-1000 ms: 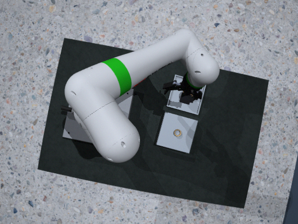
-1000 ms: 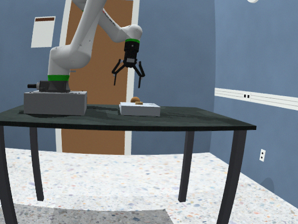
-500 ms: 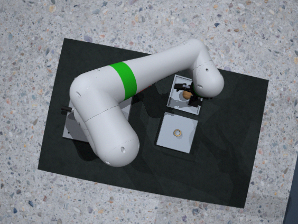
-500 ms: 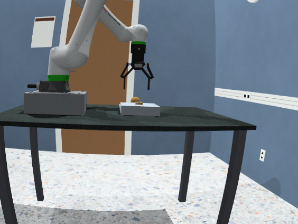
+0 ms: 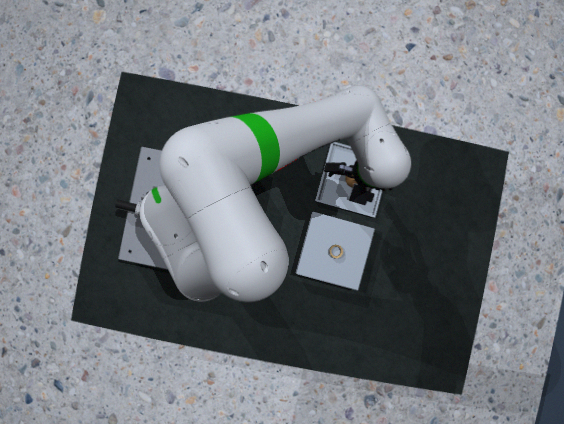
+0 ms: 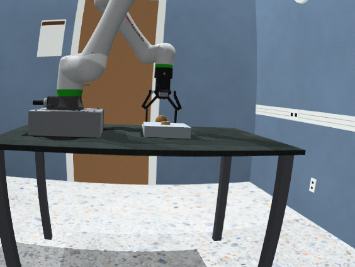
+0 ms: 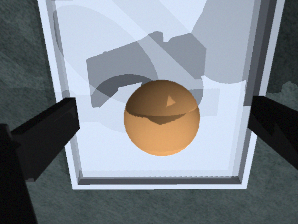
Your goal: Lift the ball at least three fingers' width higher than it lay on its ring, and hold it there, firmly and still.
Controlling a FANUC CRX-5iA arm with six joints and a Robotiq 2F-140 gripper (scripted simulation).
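An orange ball (image 7: 161, 117) rests on a white square tray; whatever it sits on is hidden beneath it. My gripper (image 7: 163, 112) is open and points straight down, with one black finger on each side of the ball and a clear gap to both. In the side view the fingertips (image 6: 160, 120) reach down to about the ball's (image 6: 161, 118) height. From above, the wrist covers most of the ball (image 5: 347, 181), and the gripper (image 5: 349, 182) straddles it over the far tray (image 5: 344, 181).
A second white tray (image 5: 335, 251) lies next to the first and holds an empty brass ring (image 5: 335, 251). The robot's grey base block (image 6: 66, 122) stands at the table's left. The dark table (image 6: 151, 143) ends close behind the trays.
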